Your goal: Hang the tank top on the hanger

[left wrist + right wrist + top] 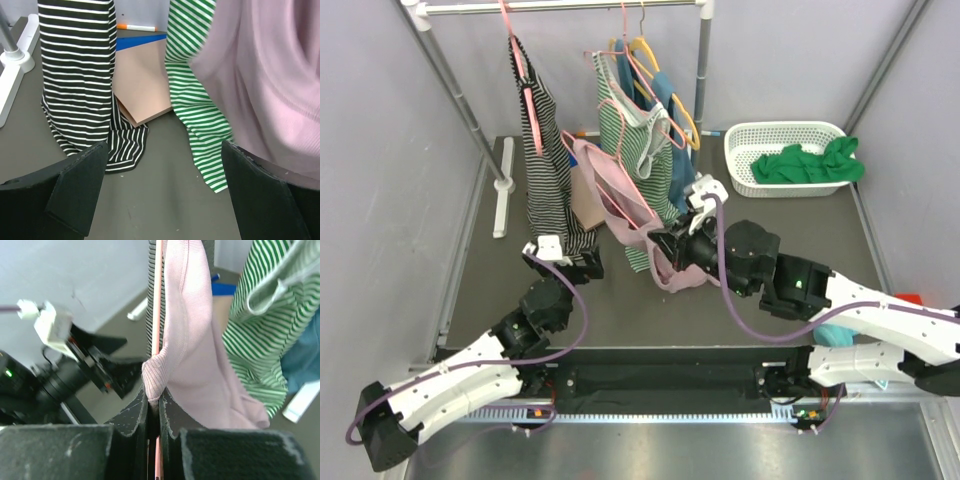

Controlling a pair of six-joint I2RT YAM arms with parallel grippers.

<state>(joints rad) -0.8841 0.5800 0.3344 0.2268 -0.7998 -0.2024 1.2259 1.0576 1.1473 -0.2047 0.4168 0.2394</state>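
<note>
Pink cloth and thin wire share one pinch. At the lower centre of the right wrist view, the right gripper [154, 407] has its fingers clenched on a fold of the tank top [190, 340]. The hanger [158, 300] runs straight up through the same gap.

From above, the tank top hangs at mid-frame. Its long axis slants from upper left down to lower right, where its lower end bunches at the right gripper. The hanger's wire follows that same slant alongside the cloth.

The left gripper [588, 266] is released, its fingers spread wide and holding nothing. It sits low and left of the pink cloth, just in front of the black-and-white striped garment [545, 170]. In its own view the tank top fills the upper right, past the right-hand finger, with the green-and-white striped top [195, 95] hanging just left of it.

So the free left arm is the farther one for drawing a strap or hem over the wire. I judge its reach must go up and to the right in the frame.

No brand, label or legible writing shows anywhere. The orange marker [136, 27] at the back carries no text that can be read.
</note>
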